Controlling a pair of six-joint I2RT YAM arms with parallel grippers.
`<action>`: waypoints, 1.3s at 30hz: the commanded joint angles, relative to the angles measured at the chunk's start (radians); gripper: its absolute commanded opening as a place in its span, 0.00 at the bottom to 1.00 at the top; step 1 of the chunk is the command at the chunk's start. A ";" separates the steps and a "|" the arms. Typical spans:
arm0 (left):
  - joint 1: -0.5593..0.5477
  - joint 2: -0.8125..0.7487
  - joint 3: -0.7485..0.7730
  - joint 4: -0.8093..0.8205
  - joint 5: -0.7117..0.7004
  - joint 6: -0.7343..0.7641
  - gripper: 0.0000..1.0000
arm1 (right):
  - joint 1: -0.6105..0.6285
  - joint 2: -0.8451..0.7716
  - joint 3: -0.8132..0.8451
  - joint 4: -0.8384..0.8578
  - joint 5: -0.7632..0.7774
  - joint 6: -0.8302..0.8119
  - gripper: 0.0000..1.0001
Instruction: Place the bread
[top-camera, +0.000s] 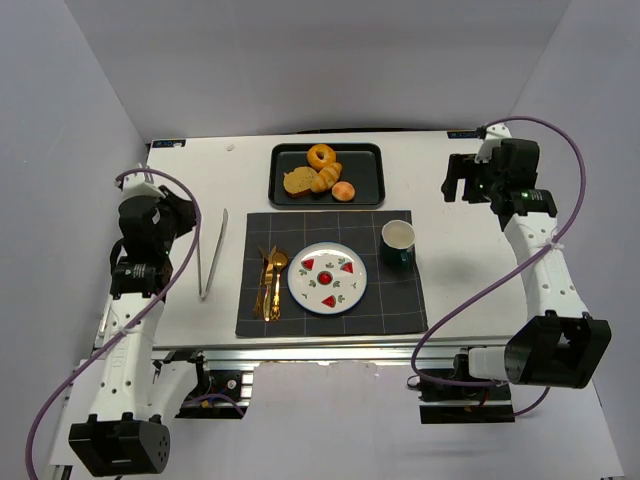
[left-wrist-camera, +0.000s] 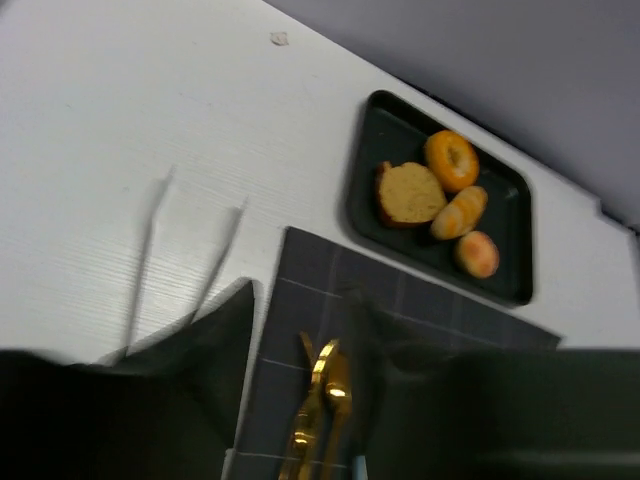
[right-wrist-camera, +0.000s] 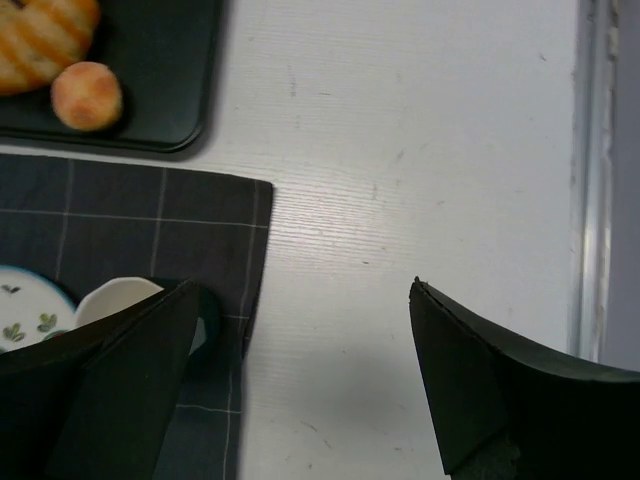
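The bread lies on a black tray at the back: a ring-shaped bagel, a brown slice, a croissant and a small round bun. The left wrist view shows them too: bagel, slice, croissant, bun. A white plate with red strawberry prints sits on a dark checked placemat. My left gripper hovers left of the mat, partly open and empty. My right gripper hangs wide open over bare table, right of the tray.
Metal tongs lie on the table left of the placemat, well below my left gripper. Gold cutlery rests on the mat left of the plate. A dark green cup stands at the plate's upper right. The table's right edge is near.
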 joint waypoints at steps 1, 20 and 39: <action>-0.002 0.006 -0.024 -0.030 0.076 0.019 0.23 | -0.001 0.003 0.055 -0.031 -0.169 -0.037 0.90; -0.002 0.155 -0.041 -0.182 -0.074 0.177 0.82 | 0.218 0.024 -0.036 -0.124 -0.718 -0.560 0.50; -0.023 0.352 -0.114 -0.103 0.018 0.274 0.98 | 0.219 0.110 0.006 -0.104 -0.675 -0.574 0.90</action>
